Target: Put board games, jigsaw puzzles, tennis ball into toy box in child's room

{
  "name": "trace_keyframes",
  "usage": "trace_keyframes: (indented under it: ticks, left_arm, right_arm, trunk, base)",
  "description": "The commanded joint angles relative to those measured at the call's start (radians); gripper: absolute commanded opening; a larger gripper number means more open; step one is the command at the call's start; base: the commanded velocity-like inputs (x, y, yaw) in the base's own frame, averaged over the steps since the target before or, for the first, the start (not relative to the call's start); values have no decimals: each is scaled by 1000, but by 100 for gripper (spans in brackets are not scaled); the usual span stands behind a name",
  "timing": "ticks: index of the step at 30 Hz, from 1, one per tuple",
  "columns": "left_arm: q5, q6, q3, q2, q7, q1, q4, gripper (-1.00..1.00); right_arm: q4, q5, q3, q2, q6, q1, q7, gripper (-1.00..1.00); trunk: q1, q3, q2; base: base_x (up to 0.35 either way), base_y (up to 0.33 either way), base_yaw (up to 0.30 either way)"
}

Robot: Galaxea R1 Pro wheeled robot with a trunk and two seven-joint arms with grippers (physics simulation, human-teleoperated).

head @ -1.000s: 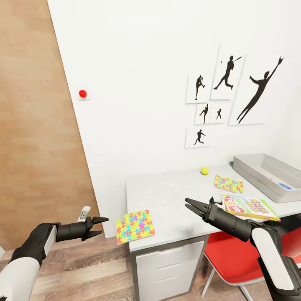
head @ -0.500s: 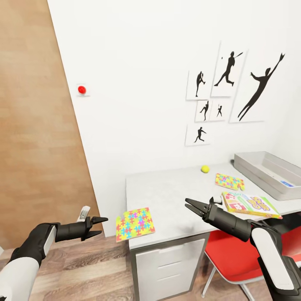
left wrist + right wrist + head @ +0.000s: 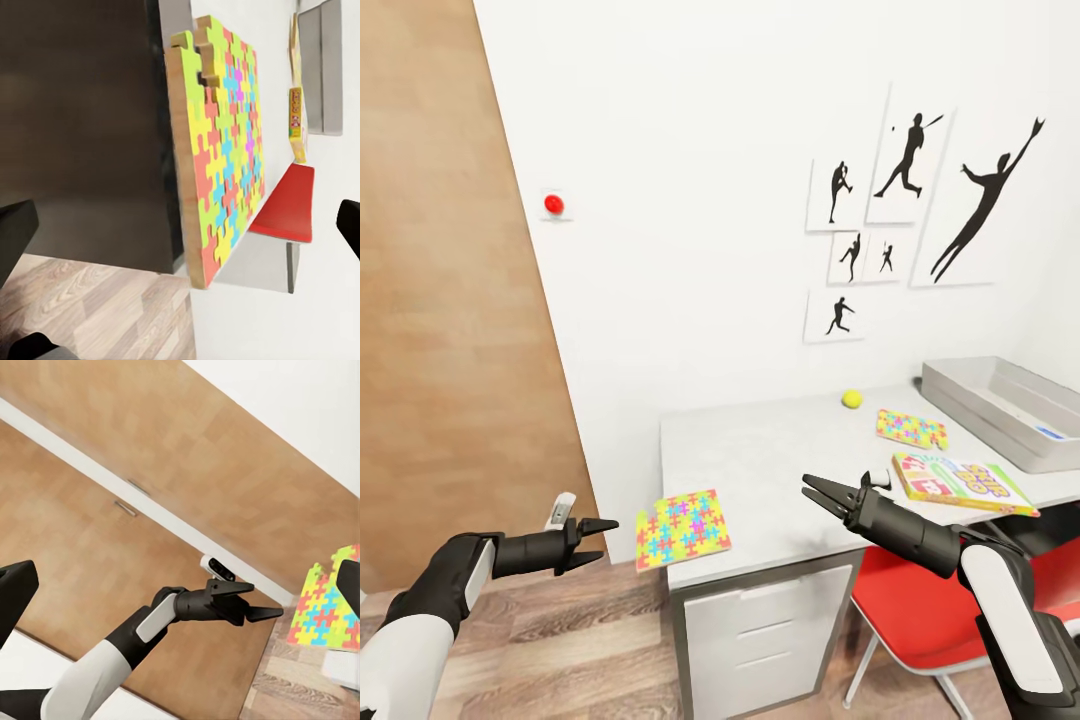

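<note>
Change since a second ago: the whole head view is shifting, so the camera is moving; the wall pictures and the red wall button (image 3: 554, 204) are sitting slightly higher, while both arms are keeping their places.
Left gripper (image 3: 600, 529): hanging in the air off the table's left end, above the wood-plank floor (image 3: 540, 650), its fingers standing apart and gripping nothing.
Right gripper (image 3: 822, 491): hovering over the front part of the table (image 3: 760, 470), fingers spread a little, holding nothing.
Near jigsaw puzzle (image 3: 683, 527): lying on the table's front left corner, jutting out past the left edge; the left wrist view is showing its tan edge and pastel mosaic face (image 3: 225, 157) close up.
Far jigsaw puzzle (image 3: 911, 428): lying flat toward the back of the table, beside the toy box.
Tennis ball (image 3: 851, 399): sitting near the table's back edge, just left of the far jigsaw puzzle.
Board game (image 3: 958, 482): resting at the table's front edge on the right, yellow-edged with a red banner, above the red chair (image 3: 905, 610).
Toy box (image 3: 985, 395): standing at the table's right end; something small and blue is showing inside, too small to make out.
Wall: black silhouette sports pictures (image 3: 905, 155) are hanging above the table.
</note>
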Motion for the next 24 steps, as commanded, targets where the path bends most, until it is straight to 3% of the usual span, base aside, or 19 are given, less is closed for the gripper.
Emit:
trace_keyframes:
  ticks: [1, 10, 24]
  left_arm:
    - [-7, 8, 4, 0, -7, -1, -1, 100]
    - [-9, 7, 4, -3, 1, -1, 0, 100]
    - [-13, 1, 3, -6, 8, -1, -1, 100]
  right_arm:
    - [0, 4, -1, 0, 5, -1, 6, 100]
    - [0, 4, -1, 0, 5, -1, 5, 100]
    - [0, 4, -1, 0, 5, -1, 6, 100]
  trunk:
    - [4, -4, -8]
    - [38, -32, -71]
    - [38, -32, -71]
  base:
    - [0, 0, 0]
    - [0, 0, 0]
    - [0, -49, 0]
